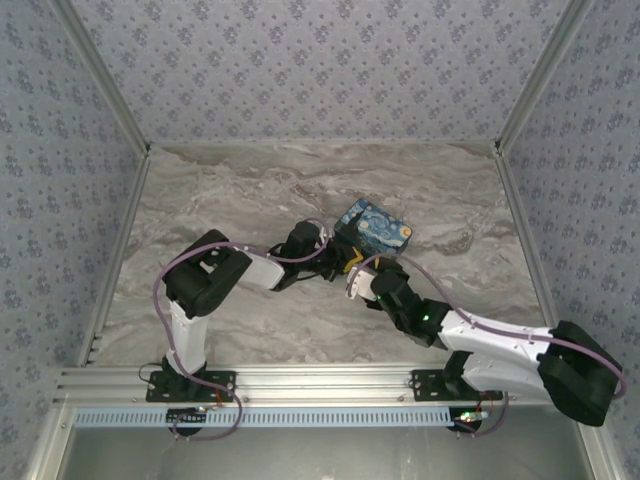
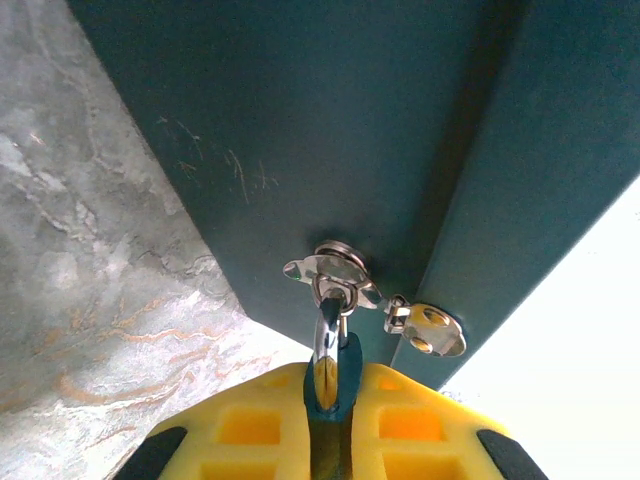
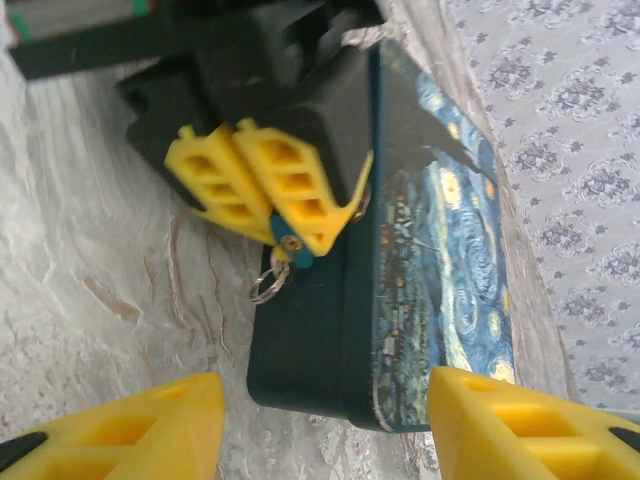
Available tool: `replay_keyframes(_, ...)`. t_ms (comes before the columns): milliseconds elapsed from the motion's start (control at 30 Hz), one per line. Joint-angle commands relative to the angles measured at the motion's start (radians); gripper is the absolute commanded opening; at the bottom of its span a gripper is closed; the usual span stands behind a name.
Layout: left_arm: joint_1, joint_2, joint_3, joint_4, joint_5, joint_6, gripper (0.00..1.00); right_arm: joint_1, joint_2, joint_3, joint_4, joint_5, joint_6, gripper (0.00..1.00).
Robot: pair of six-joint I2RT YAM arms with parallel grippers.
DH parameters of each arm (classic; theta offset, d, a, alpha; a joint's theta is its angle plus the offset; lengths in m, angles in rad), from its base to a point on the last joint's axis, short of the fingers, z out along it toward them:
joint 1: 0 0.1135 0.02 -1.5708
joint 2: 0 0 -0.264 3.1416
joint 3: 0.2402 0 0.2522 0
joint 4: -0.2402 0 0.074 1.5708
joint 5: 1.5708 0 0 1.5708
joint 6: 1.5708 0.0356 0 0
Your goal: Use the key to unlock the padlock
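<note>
Left gripper (image 3: pixel 272 192) is clamped shut on the padlock (image 3: pixel 292 254), pinching its teal body. The shackle (image 2: pixel 327 345) runs through the hasp (image 2: pixel 330 272) on the dark side of the box (image 3: pixel 300 340), so the lock hangs at that side wall. The box sits on the surface (image 3: pixel 90 290). Right gripper (image 3: pixel 325 388) is wide open with nothing in it, facing the lock's bottom end and not touching it. A thin ring (image 3: pixel 268 287) dangles just under the lock. I can't tell if a key is on it or seated in the keyhole, too small.

Step in hand, as I read it: get hold of the key and turn it in the lock. To do it well, I hold the left grip firm so the body can't twist with the key, with the keyhole end turned toward the right gripper. I bring the right one in centred on the ring and close on the key head, not the ring. Then I turn about the lock's own axis, no side pull. Risks: the box slides, or the shackle binds in the hasp.
</note>
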Motion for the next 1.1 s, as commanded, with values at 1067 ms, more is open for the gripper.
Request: replay_keyframes(1067, -0.004, -0.030, 0.032, 0.019, 0.029, -0.015, 0.00, -0.089, 0.252, 0.054, 0.303, -0.093, -0.111, 0.32)
